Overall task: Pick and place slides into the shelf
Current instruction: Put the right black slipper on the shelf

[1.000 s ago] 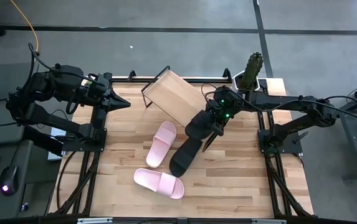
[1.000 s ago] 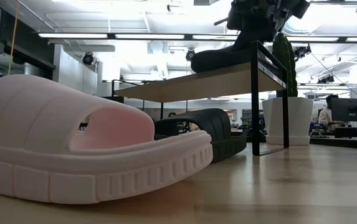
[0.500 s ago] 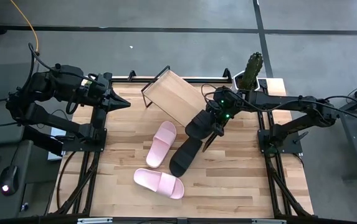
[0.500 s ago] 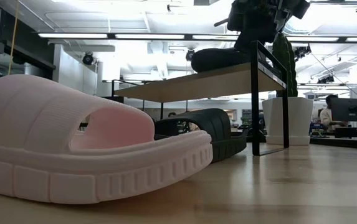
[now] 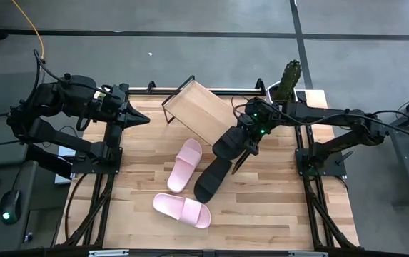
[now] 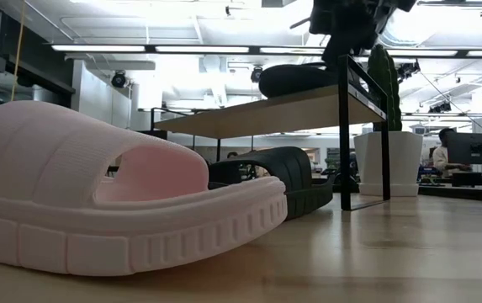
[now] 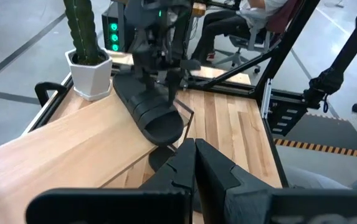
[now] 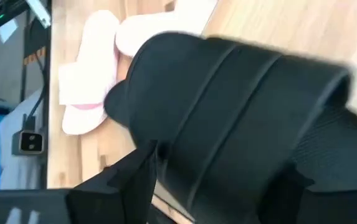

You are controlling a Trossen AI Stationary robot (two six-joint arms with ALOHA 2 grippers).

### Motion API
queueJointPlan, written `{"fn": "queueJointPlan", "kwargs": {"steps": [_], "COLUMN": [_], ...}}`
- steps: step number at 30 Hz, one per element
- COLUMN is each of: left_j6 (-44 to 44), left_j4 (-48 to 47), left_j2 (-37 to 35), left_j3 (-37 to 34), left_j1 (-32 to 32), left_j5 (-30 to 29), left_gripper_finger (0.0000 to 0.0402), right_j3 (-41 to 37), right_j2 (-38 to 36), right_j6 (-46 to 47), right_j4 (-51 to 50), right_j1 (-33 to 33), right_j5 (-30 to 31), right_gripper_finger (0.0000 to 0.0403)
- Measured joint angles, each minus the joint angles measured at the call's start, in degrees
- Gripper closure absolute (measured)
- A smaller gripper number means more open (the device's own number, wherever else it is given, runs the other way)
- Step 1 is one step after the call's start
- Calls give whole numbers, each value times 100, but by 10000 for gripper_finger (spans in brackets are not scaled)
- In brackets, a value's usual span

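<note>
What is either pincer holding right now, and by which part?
Nothing. The right pincer stands open over the black slide lying on the shelf; the left pincer is shut and empty.

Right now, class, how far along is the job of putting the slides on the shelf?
Done: one black slide lies on the shelf. In hand: nothing; the right gripper is open above that slide, the left gripper waits shut. Left: the other black slide and both pink slides are on the table.
</note>
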Motion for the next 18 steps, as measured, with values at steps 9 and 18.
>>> {"fn": "queueJointPlan", "kwargs": {"steps": [9, 18], "left_j6": [0, 0], "left_j4": [149, 213], "left_j2": [7, 7], "left_j3": [-482, -504], "left_j1": [0, 0], "left_j5": [0, 0], "left_gripper_finger": [401, 401], "right_j3": [225, 636], "right_j2": [-21, -23], "right_j6": [-122, -151], "right_j4": [-86, -645], "right_j1": [0, 0], "right_j5": [459, 1083], "right_gripper_finger": [192, 192]}}
